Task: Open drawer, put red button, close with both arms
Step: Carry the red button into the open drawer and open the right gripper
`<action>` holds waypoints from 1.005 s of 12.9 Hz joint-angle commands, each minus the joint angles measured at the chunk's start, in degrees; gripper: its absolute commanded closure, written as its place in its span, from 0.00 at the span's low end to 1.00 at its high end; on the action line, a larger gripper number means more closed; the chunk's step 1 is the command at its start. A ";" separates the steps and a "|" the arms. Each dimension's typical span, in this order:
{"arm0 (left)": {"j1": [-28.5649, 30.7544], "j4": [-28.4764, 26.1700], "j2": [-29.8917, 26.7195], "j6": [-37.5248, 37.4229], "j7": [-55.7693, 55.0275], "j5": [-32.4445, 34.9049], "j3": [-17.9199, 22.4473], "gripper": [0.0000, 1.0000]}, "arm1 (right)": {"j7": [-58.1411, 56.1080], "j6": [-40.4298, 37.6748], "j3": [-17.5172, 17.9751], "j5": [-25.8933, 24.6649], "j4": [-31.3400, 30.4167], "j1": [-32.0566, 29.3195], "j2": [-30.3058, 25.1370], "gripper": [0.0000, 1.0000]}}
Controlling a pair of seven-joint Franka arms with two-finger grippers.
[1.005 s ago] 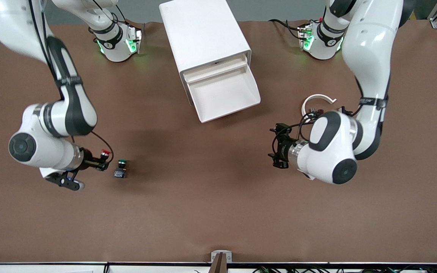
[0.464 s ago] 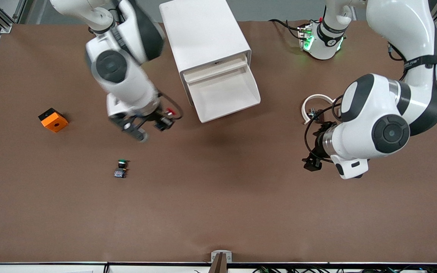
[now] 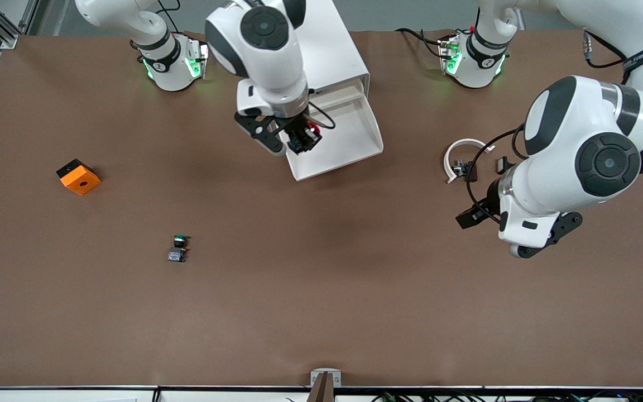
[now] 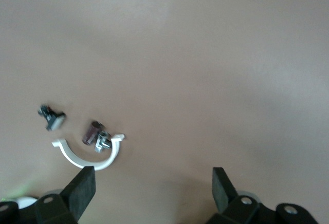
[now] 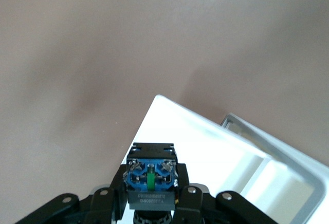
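Gripping the red button (image 3: 314, 132) over the open drawer (image 3: 349, 146), the right gripper (image 3: 301, 139) points its cap toward the cabinet (image 3: 321, 50).

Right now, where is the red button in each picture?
Front view: the red button is held by the right end effector over a corner of the open drawer.
Right wrist view: the button shows from its underside, between the fingers, above the drawer.
Left wrist view: not in it.
Shared landmark: the white drawer, in the front and right wrist views.
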 commanded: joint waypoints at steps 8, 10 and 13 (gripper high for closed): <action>-0.41 -29.76 -11.88 23.88 9.43 -1.09 -6.33 0.00 | 8.29 4.97 -0.78 -0.85 -0.24 8.51 7.92 1.00; -0.86 -31.95 -11.35 26.76 7.85 -3.90 -7.38 0.00 | 8.64 6.55 -0.78 -0.68 -0.15 8.95 9.58 1.00; -1.56 -33.11 -9.95 29.15 5.21 -3.91 -10.19 0.00 | 10.30 9.10 -0.78 -0.76 -0.06 10.27 11.78 1.00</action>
